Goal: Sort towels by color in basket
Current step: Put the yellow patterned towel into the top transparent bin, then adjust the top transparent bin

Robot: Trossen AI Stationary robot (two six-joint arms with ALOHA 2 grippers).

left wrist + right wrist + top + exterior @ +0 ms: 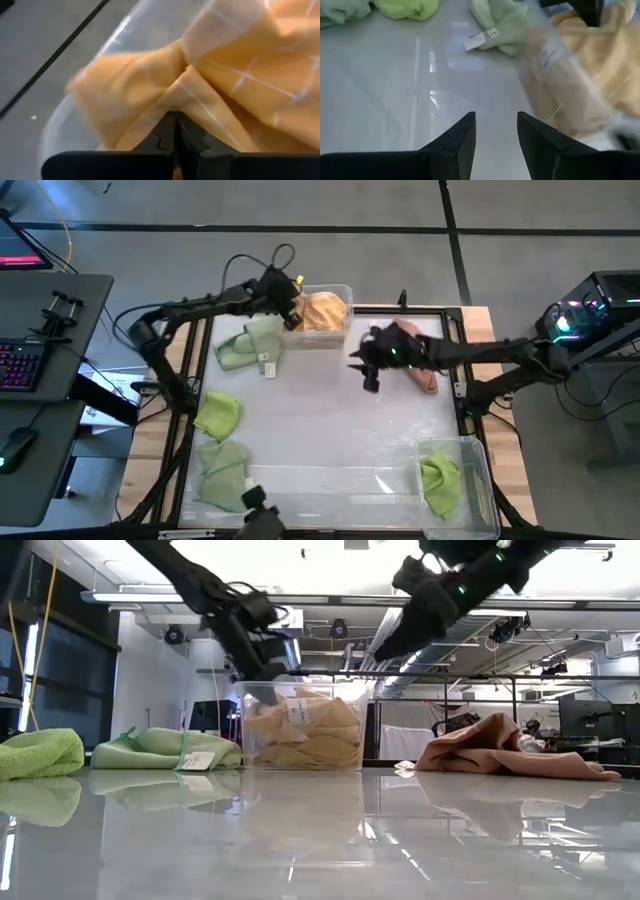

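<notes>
Landmark: far bin [345, 292] of yellow towels [325, 311]. Left gripper [290, 308] hovers at its left rim, jaws pressed together on a fold of towel. Right gripper [366, 370] waits right of the bin, jaws spread; pink towel [420, 370] lies just beyond on the surface [320, 430], stretching away from the bin.

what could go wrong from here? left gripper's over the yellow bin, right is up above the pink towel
1. The left gripper sits shut right at the mustard towels in the far clear bin; cloth may be pinched, so pulling away could drag a towel out.
2. The green towel lies against that bin, and the arm could snag it.
3. The right gripper is open and empty above the table, the pink towel lies bunched, so a grasp may catch only a fold.
</notes>
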